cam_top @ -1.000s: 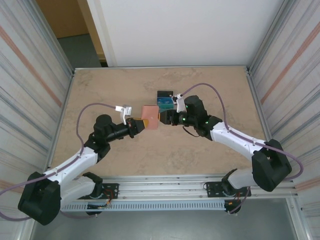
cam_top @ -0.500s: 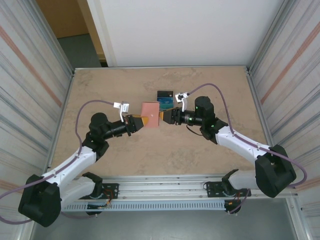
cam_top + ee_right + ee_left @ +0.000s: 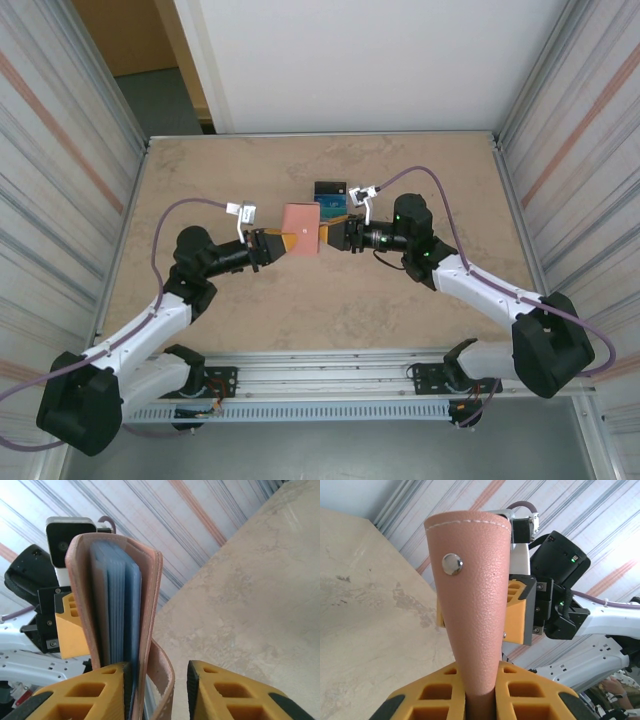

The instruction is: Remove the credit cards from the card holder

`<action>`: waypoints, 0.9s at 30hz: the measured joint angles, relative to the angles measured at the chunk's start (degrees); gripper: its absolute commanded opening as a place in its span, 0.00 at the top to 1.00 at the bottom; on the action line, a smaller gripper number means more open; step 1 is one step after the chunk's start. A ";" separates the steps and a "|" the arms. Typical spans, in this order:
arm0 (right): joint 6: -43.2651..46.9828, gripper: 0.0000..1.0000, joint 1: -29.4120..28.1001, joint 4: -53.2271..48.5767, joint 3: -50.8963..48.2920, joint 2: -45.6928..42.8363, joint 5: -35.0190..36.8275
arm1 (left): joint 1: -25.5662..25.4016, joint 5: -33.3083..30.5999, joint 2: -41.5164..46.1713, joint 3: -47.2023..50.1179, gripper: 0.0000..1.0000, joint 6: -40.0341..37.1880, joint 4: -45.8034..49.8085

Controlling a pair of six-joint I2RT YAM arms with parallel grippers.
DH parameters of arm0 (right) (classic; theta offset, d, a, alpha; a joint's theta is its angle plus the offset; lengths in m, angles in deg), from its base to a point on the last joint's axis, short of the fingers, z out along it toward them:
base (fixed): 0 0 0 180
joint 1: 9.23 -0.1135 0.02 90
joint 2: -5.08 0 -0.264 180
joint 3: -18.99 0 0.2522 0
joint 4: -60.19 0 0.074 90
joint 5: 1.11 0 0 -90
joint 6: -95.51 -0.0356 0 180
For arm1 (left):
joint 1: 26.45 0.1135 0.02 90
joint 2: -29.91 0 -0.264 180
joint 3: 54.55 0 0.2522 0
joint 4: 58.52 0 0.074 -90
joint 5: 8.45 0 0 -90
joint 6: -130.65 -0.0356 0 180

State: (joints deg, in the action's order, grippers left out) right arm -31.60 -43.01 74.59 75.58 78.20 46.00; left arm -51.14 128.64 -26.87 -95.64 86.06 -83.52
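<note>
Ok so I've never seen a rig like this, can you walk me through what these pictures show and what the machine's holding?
These are two robot arms bolted at the near edge of a table. One picture looks down from above and behind them. The other two come from a small camera on each wrist, so orange fingers show at the bottom. The left gripper is clamped on a reddish-brown leather card holder, held up on edge. The right gripper has its jaws open around the holder's open side, where pale blue pockets show. Dark and teal credit cards lie on the table just beyond.
</note>
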 measured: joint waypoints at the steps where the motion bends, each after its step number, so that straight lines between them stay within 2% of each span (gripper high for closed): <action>1: -0.02 0.70 0.00 0.20 0.00 0.00 -0.33 | 0.00 0.15 0.00 -0.04 1.00 0.13 -0.17; 7: -0.20 0.76 0.00 0.85 0.00 0.00 -0.94 | 0.00 0.52 0.02 -0.09 1.00 0.98 -0.55; 16: -1.44 0.72 -0.11 2.54 0.00 0.31 -2.34 | 0.00 0.50 0.00 -0.09 1.00 1.22 -0.76; 21: -1.86 0.88 -0.44 3.52 0.00 1.09 -2.69 | 0.00 0.46 -0.72 -0.09 0.98 1.75 -1.84; 23: -1.99 0.93 -0.39 3.43 0.00 1.14 -2.56 | 0.04 0.26 -0.98 -0.09 0.92 2.03 -1.81; 25: -1.90 0.99 -0.39 3.45 0.00 1.14 -2.34 | 0.28 0.20 -0.98 -0.09 0.76 2.03 -1.55; 27: -1.84 1.00 -0.50 2.82 0.02 1.14 -1.99 | 0.26 -0.33 -0.96 -0.20 0.56 1.77 -0.35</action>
State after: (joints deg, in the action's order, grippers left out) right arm -33.43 -43.52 77.41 75.60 79.34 44.01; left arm -50.87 128.31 -27.83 -95.84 87.83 -83.87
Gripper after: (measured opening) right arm 0.096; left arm 0.275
